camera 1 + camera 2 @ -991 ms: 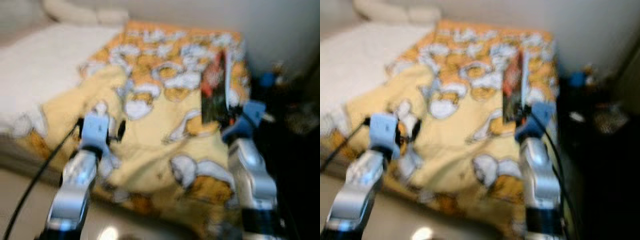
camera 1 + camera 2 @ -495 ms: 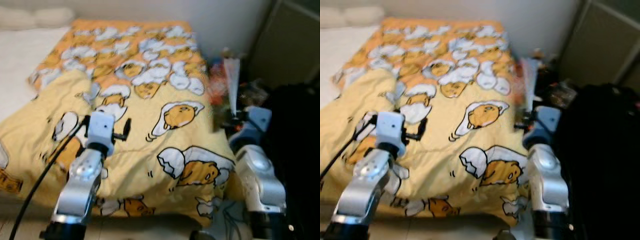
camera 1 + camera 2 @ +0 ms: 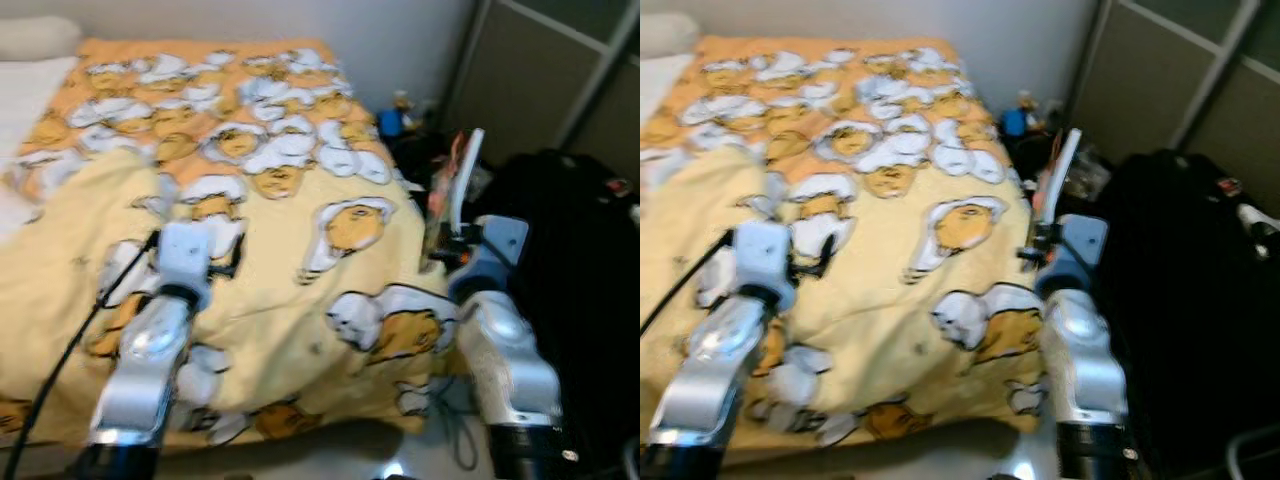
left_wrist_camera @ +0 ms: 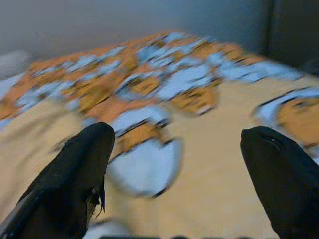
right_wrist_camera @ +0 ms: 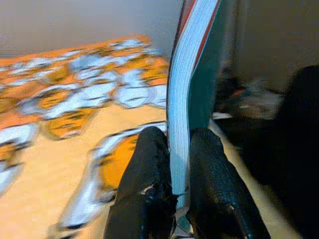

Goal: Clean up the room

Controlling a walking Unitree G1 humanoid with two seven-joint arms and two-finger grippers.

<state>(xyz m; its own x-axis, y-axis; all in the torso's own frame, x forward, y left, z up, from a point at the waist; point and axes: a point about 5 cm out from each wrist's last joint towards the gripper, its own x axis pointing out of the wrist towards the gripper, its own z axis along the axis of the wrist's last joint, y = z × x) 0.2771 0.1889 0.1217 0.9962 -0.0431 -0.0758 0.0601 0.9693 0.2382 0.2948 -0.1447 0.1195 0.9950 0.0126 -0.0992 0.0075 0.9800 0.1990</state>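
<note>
On the left, the bed (image 3: 30,90) is covered by one yellow and orange blanket (image 3: 300,290) printed with egg figures, and a pale pillow (image 3: 35,35) lies at its far corner. The left gripper (image 4: 174,164) reaches forward, raised over the near part of the blanket, one silver arm with a black cable trailing from it; its jaws stand wide apart with nothing between them. To the right, past the bed's edge, the right gripper (image 5: 172,169) is held up at the bedside, its jaws closed tight on the lower end of one book (image 3: 455,190). The book stands nearly upright, long axis vertical, white page edge facing the robot, top leaning slightly away. Further right sits a large black bag (image 3: 580,260), before grey wardrobe doors (image 3: 540,70).
</note>
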